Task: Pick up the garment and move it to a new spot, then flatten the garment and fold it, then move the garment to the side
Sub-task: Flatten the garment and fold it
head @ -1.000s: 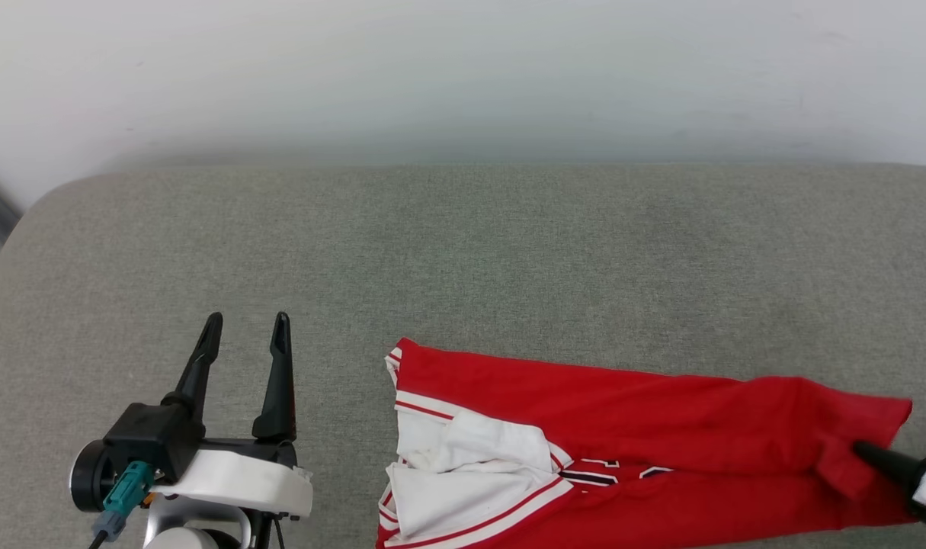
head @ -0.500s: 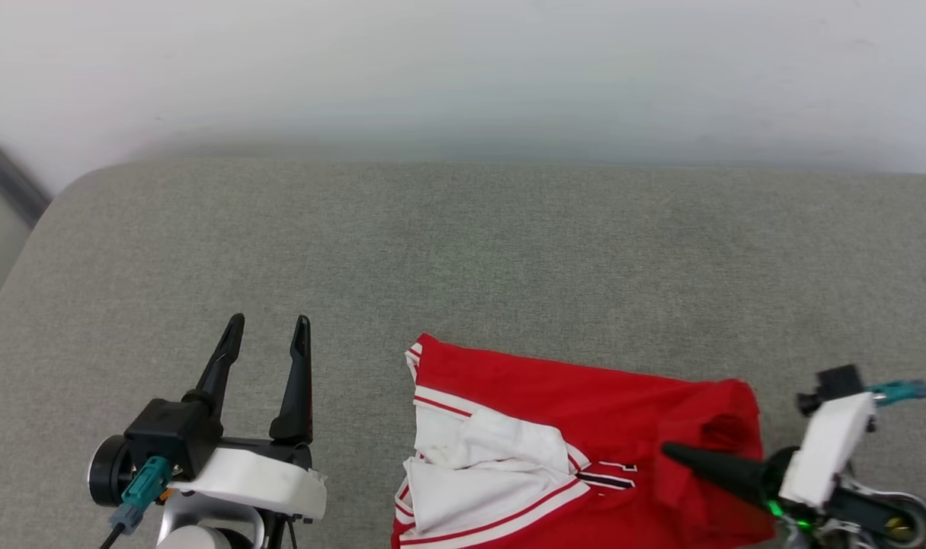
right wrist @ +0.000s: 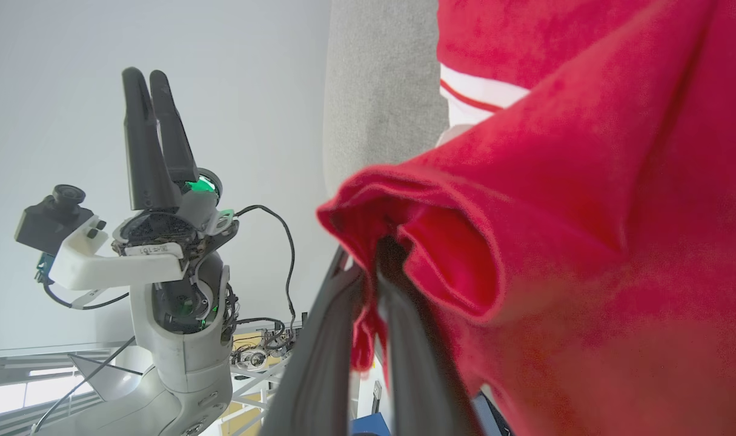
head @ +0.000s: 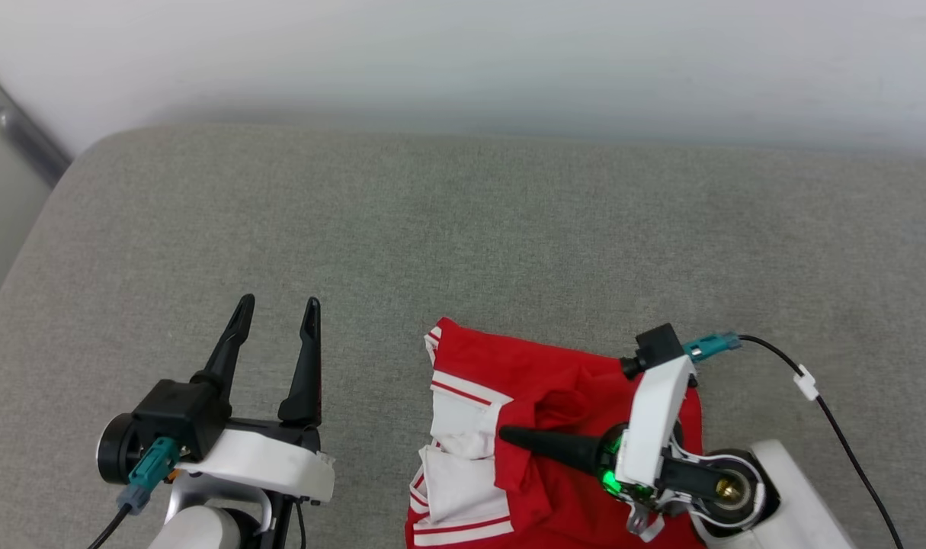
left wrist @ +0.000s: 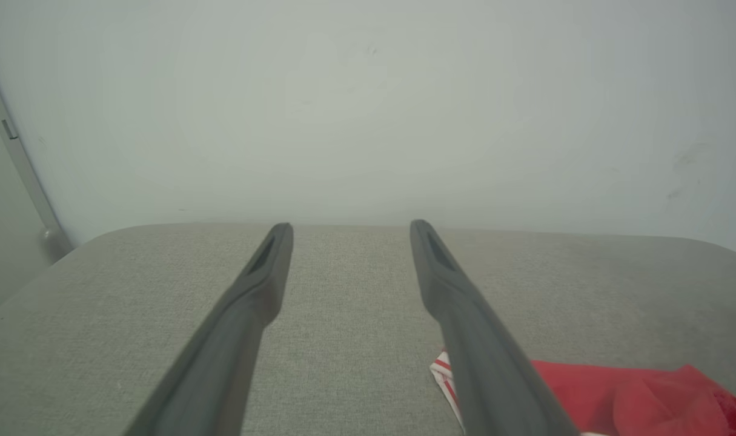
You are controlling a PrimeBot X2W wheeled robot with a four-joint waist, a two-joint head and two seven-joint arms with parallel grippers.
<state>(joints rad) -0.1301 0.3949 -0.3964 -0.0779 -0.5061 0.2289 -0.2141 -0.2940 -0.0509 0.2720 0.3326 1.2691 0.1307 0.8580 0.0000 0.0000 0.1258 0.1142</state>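
Garment (head: 562,374) edge further left (R gripper (head: 504,435))

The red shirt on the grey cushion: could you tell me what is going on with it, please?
The right gripper has its jaws shut on a red fold of the garment, holding it raised near the white sleeves. The rest lies bunched on the grey cushion. The left gripper hovers beside it, jaws open, apart from the cloth.
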